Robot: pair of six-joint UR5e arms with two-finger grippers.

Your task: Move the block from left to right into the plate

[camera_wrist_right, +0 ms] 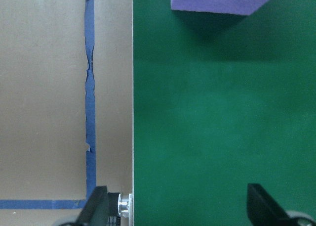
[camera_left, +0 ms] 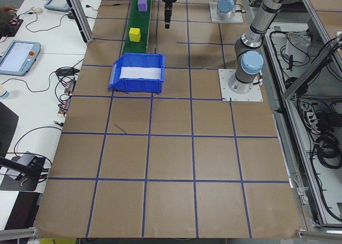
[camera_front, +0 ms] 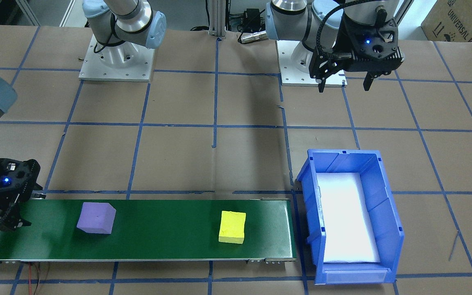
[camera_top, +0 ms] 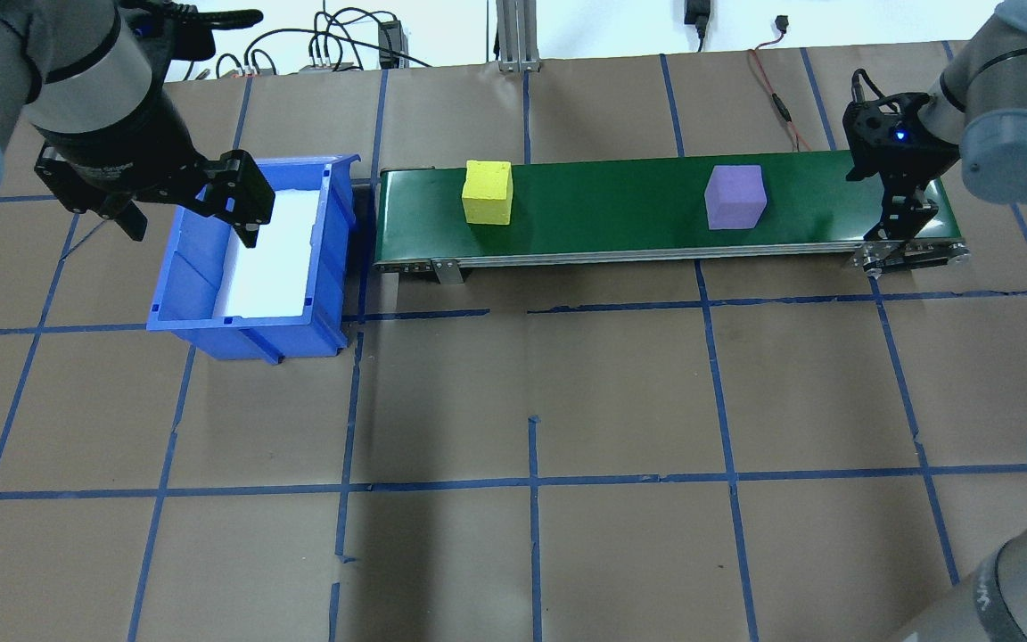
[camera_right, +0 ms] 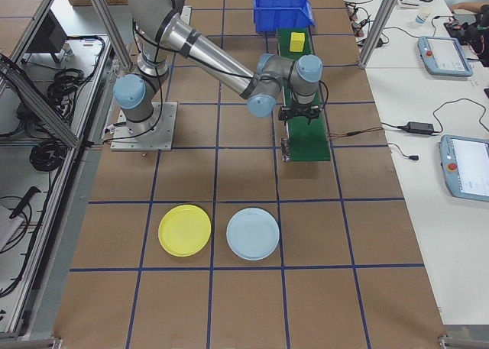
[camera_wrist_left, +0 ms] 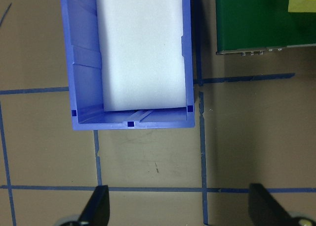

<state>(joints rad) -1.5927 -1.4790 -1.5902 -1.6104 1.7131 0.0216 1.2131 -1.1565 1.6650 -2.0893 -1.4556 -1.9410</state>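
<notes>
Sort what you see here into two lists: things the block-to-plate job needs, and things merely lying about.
Needed for the job:
purple block
yellow block
yellow plate
right end effector, open
left end effector, open
green conveyor belt, carrying both blocks

Just lying about:
blue bin
pale blue plate

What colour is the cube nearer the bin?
Yellow. The cube nearer the bin shows best in the overhead exterior view.
</notes>
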